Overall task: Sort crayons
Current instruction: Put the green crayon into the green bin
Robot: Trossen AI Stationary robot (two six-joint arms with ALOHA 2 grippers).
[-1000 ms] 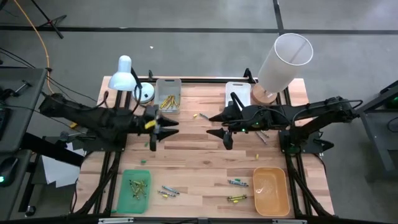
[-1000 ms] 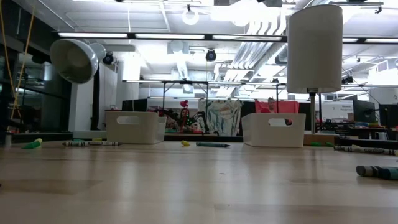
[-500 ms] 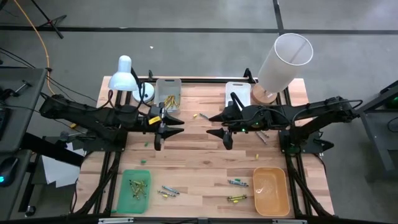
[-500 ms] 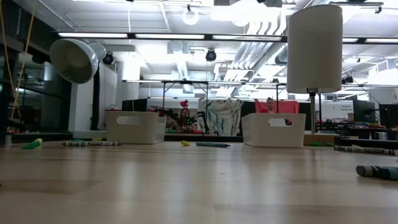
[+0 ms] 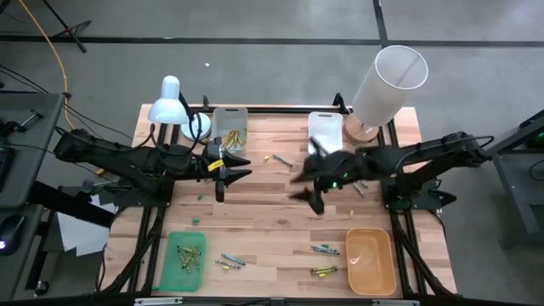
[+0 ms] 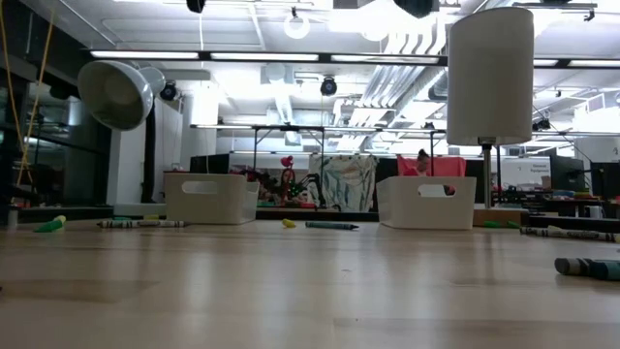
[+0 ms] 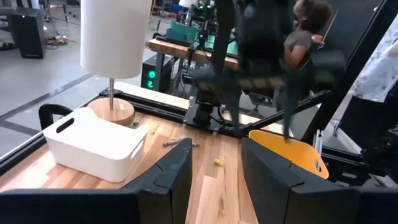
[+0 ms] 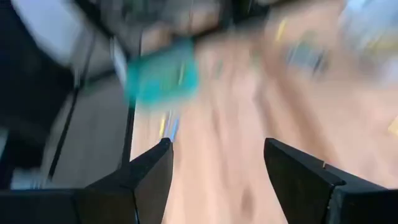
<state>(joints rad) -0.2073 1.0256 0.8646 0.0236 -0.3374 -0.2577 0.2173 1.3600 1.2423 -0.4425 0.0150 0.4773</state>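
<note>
We found the right wrist view smeared throughout: the green tray (image 8: pixel 163 76) was only a teal patch, and the crayons (image 8: pixel 166 126) beside it were mere streaks. From above, the right gripper (image 5: pixel 308 184) was blurred. The low view showed neither gripper.

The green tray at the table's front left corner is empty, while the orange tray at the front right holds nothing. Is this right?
Not quite. The green tray holds several crayons, as the high view shows. The orange tray at the front right holds nothing.
</note>
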